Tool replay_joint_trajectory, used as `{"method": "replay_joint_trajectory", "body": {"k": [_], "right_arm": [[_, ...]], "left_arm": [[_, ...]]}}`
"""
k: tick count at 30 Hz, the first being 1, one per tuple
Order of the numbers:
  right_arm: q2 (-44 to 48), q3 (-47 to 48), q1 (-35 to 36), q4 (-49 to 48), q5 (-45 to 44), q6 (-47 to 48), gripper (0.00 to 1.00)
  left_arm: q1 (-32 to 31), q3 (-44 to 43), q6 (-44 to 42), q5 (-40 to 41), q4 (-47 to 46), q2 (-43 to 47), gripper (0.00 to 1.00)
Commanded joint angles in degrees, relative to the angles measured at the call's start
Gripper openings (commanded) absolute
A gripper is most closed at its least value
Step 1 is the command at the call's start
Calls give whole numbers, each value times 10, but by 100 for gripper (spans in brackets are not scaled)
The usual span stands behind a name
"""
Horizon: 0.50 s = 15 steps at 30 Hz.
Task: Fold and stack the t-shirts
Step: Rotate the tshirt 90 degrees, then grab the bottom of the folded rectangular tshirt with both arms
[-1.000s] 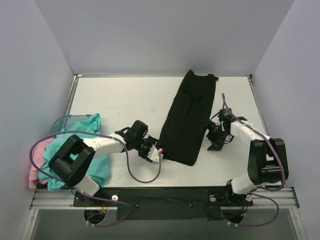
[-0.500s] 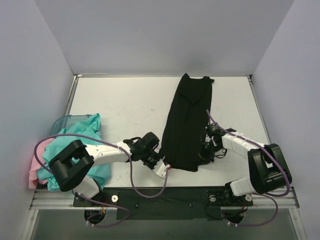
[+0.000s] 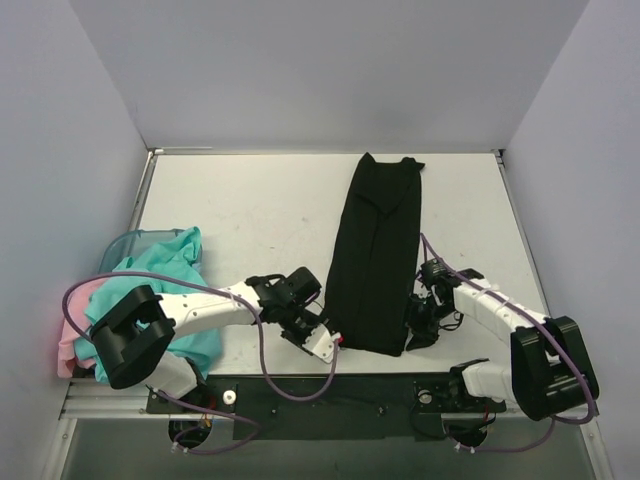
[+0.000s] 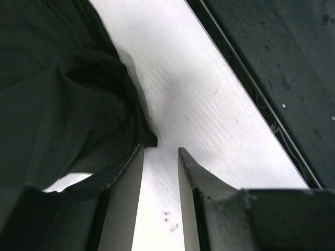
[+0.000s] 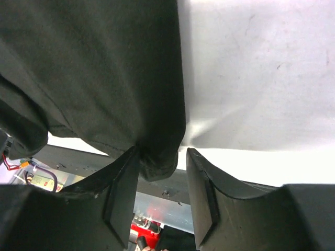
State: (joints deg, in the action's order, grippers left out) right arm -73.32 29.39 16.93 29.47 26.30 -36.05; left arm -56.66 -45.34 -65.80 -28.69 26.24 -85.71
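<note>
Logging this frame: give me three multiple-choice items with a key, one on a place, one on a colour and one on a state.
1. Where does the black t-shirt lie?
A. crumpled in a heap at the near left
B. in a long strip from the far edge toward the near edge, right of the middle
C. draped over the right arm

2. What colour is the garment showing at the left edge beside the teal t-shirts?
A. pink
B. yellow
C. white

3. How do the jaws of the left gripper stand?
A. shut tight, no gap
B. apart, with nothing between them
C. out of every view

Key:
1 B, because the top view shows the strip running away from the arms.
2 A, because a pink t-shirt shows beside the teal.
3 B, because the left wrist view shows the white table through the gap between the fingers.
</note>
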Motion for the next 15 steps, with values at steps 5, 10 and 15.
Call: {"method": "replay_joint_trajectory", "body": {"k": [5,10,15], "right_arm": [[29,-22,6,28,6,-27,40],[17,-30,16,2,9,-42,39],[3,-39,22,-27,10,-58,26]], "left_arm": [[38,-36,-29,14,16,32,49],[24,-18,-61,-21,-29,6,66],[0,40,-37,7,-166,-11,72]]}}
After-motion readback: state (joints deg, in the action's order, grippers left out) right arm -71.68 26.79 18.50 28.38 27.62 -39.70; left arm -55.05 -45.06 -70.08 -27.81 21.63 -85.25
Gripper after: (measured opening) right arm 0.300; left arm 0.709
